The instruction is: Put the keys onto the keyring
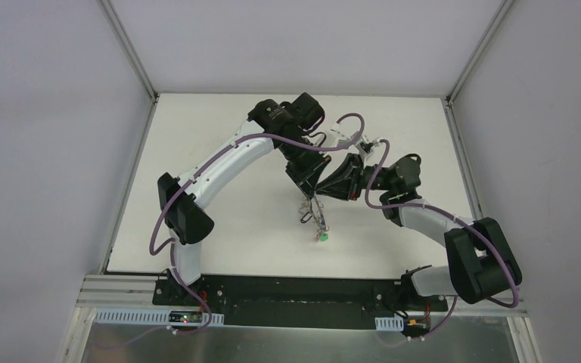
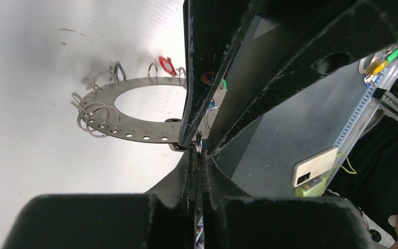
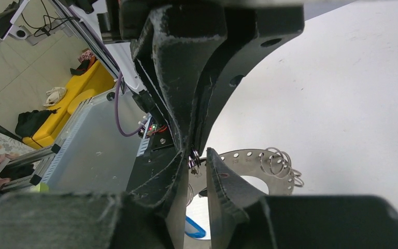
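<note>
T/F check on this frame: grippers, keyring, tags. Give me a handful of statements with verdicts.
1. The left gripper and right gripper meet at the rim of the flat grey perforated metal keyring. True.
2. The left gripper is wide open. False: it is shut, pinching a small split ring at the keyring's rim.
3. A small red tag hangs on the keyring. True.
4. The keyring is a solid disc. False: it has a large central opening and a row of small holes.
5. Several silver split rings cluster on one side. True.

High rear overhead view down onto the table point(image 1: 219, 227); two close wrist views, the keyring point(image 2: 134, 128) common to both.
</note>
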Controlling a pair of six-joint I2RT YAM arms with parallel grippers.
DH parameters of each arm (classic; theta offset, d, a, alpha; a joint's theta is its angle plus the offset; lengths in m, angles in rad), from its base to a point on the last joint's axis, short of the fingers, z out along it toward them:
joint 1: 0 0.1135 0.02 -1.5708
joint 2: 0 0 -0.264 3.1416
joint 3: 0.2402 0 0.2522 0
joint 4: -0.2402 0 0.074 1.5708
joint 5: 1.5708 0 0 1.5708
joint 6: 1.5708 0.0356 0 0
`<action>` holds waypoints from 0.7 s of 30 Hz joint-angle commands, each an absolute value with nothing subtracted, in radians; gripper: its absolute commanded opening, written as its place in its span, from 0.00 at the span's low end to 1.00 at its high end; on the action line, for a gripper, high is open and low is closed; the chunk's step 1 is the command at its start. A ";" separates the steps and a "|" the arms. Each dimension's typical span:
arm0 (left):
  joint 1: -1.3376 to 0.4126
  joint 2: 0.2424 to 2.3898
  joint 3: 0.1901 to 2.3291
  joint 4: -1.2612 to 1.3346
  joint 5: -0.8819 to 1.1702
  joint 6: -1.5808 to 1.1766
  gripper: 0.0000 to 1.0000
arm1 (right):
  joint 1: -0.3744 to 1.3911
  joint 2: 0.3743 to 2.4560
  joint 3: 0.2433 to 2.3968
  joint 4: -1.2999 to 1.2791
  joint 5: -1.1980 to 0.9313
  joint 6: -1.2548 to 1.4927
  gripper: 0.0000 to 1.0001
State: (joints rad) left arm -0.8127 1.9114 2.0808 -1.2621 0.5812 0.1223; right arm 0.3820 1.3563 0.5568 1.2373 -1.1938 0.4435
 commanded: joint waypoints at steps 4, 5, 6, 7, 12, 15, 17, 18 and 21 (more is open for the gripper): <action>-0.825 1.901 2.108 -1.274 0.633 0.109 0.00 | 0.397 1.369 0.564 1.287 -1.227 0.425 0.12; -0.825 1.899 2.107 -1.272 0.633 0.110 0.00 | 0.397 1.370 0.566 1.285 -1.228 0.425 0.09; -0.825 1.898 2.104 -1.272 0.636 0.111 0.00 | 0.397 1.370 0.566 1.284 -1.229 0.425 0.07; -0.825 1.898 2.103 -1.270 0.635 0.111 0.00 | 0.396 1.369 0.566 1.285 -1.229 0.425 0.06; -0.825 1.893 2.094 -1.269 0.633 0.116 0.00 | 0.397 1.363 0.570 1.287 -1.232 0.432 0.00; -0.824 1.885 2.090 -1.260 0.641 0.129 0.00 | 0.392 1.364 0.577 1.304 -1.222 0.464 0.00; -0.818 1.868 2.082 -1.239 0.646 0.144 0.00 | 0.381 1.368 0.574 1.356 -1.203 0.514 0.00; -0.812 1.850 2.070 -1.208 0.645 0.157 0.04 | 0.374 1.370 0.570 1.389 -1.190 0.555 0.00; -0.781 1.771 1.981 -1.069 0.654 0.176 0.14 | 0.358 1.369 0.562 1.478 -1.154 0.640 0.00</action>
State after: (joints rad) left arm -0.8078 1.8927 2.0514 -1.2240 0.6025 0.1417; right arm 0.3759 1.3724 0.5568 1.2869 -1.2064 0.5140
